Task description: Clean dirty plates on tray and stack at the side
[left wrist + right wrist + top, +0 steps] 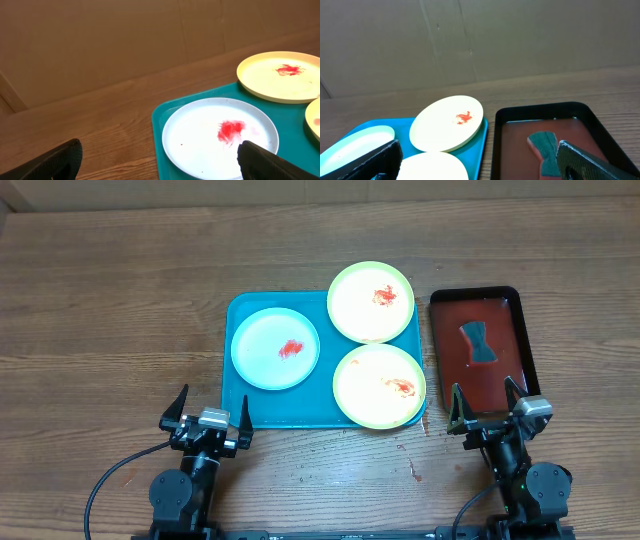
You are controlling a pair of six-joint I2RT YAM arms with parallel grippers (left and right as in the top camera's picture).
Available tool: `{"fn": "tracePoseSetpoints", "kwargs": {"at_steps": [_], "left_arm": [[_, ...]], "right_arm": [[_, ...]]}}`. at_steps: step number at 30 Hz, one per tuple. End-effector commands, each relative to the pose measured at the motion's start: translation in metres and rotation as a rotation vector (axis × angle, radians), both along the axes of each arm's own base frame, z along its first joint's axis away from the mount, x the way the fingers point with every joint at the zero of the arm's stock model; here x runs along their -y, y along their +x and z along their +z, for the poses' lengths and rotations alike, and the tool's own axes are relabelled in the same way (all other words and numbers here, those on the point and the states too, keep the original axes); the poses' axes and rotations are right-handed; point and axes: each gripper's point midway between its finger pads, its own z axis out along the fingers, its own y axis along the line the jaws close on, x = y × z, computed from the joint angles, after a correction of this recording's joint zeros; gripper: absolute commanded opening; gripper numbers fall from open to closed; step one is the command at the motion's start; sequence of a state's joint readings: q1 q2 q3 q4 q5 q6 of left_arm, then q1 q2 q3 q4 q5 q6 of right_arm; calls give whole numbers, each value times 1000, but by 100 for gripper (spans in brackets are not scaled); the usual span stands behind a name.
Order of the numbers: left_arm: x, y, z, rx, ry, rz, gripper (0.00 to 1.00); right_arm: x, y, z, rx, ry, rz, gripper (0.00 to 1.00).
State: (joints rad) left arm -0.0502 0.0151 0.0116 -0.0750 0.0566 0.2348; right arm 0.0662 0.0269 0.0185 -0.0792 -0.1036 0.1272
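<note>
Blue-white plate (275,348) on tray (240,412), left part. Far yellow-green plate (371,301) overhangs tray's far rim. Near yellow-green plate (379,386) in tray's near-right corner. All three smeared red. Dark red tray (455,350) with sponge (481,343) just right of tray. Left pincer (212,412) off tray's near-left corner, right pincer (484,402) over dark red tray's near end. Both gape, empty.

Probably a robot lab bench, not a home: a bare wood table (110,310), a plain cardboard backdrop (520,35), left arm (190,485) and right arm (525,480) at its near edge.
</note>
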Motion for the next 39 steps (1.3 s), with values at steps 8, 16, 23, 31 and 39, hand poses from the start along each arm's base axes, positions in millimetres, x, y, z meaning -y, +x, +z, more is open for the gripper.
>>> {"fn": "tracePoseSetpoints", "kwargs": {"at_steps": [8, 16, 23, 31, 39], "left_arm": [[1, 0, -1, 2, -26, -4, 100], [-1, 0, -1, 3, -17, 4, 100], [-12, 1, -1, 6, 47, 66, 100], [-9, 1, -1, 9, 44, 46, 100], [26, -6, 9, 30, 20, -161, 100]], "right_arm": [[0, 0, -2, 1, 4, 0, 100], [0, 0, -2, 2, 4, -1, 100], [1, 0, 1, 13, 5, -6, 100], [-1, 0, 2, 20, 5, 1, 100], [-9, -3, 12, 36, 7, 54, 100]]}}
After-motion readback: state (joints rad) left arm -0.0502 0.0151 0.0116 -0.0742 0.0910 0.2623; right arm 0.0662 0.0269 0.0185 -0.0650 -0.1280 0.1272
